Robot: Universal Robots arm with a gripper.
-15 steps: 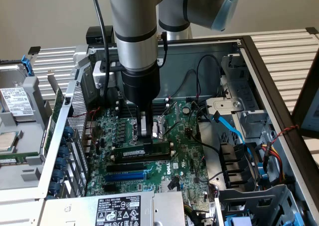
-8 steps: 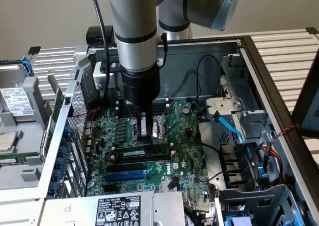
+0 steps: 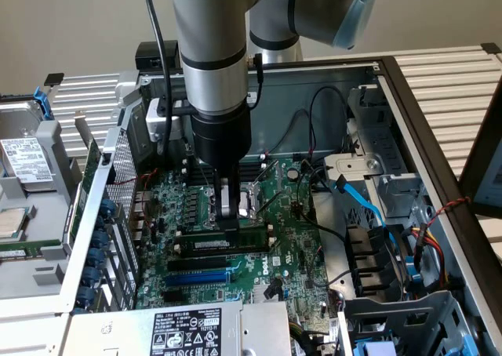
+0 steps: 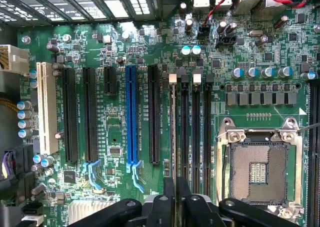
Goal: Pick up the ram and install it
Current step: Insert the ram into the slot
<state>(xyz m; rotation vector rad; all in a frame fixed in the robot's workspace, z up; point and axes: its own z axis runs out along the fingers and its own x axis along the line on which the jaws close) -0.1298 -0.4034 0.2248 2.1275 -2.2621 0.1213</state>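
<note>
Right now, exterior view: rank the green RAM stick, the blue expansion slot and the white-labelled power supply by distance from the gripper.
1. green RAM stick, right at the gripper fingertips.
2. blue expansion slot, further down the board.
3. white-labelled power supply, at the view's bottom edge.

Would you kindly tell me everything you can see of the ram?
The ram is a long, thin green board with a white label strip and dark chips. It stands on edge in a memory slot on the motherboard, beside the empty processor socket. The gripper sits on its top edge. In the wrist view it appears edge-on.
</note>
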